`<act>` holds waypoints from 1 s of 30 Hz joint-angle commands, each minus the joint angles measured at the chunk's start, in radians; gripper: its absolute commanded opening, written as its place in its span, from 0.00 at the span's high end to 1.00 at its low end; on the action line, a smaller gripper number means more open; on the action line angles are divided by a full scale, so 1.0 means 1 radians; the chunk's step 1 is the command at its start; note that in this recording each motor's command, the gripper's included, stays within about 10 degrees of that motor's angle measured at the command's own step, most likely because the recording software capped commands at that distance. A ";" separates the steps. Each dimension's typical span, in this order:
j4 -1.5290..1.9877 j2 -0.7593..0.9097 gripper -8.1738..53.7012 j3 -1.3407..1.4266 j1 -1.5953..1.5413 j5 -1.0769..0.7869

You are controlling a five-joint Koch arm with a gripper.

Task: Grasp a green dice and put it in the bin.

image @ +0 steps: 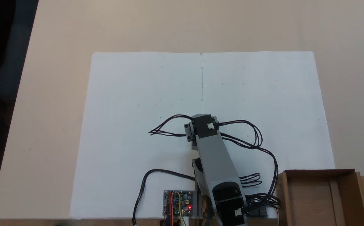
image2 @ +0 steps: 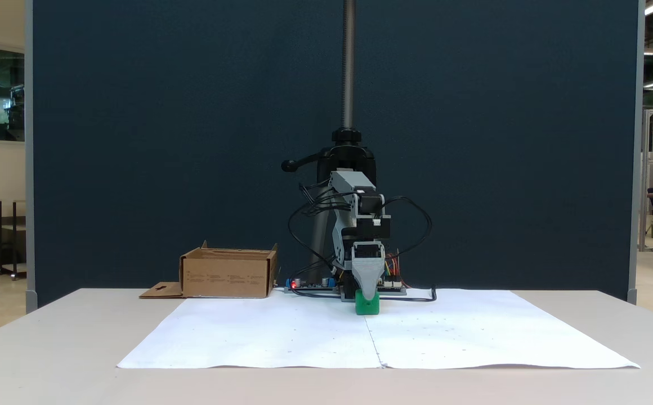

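Observation:
In a fixed view from the front, the green dice (image2: 367,306) sits on the white paper just in front of the arm's base. My gripper (image2: 367,295) points straight down at it, and one grey jaw tip overlaps the cube's top. The second jaw lies behind the first, so the frames do not show whether they grip the dice. From above, the grey arm (image: 215,157) covers both the gripper and the dice. The bin (image2: 228,275), a brown open cardboard box (image: 317,171), stands beside the base with its hang-hole flap folded out.
Two white paper sheets (image: 200,103) cover the middle of the tan table (image: 44,110). A circuit board (image: 179,203) with a red light and black cables (image: 257,135) lie around the base. A dark blue partition (image2: 191,140) and a metal pole (image2: 349,62) stand behind.

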 commanded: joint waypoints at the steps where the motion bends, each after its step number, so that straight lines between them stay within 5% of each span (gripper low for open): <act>1: -0.046 0.109 0.17 -0.002 -0.002 -0.017; 30: -0.202 0.023 0.19 0.052 0.028 -0.103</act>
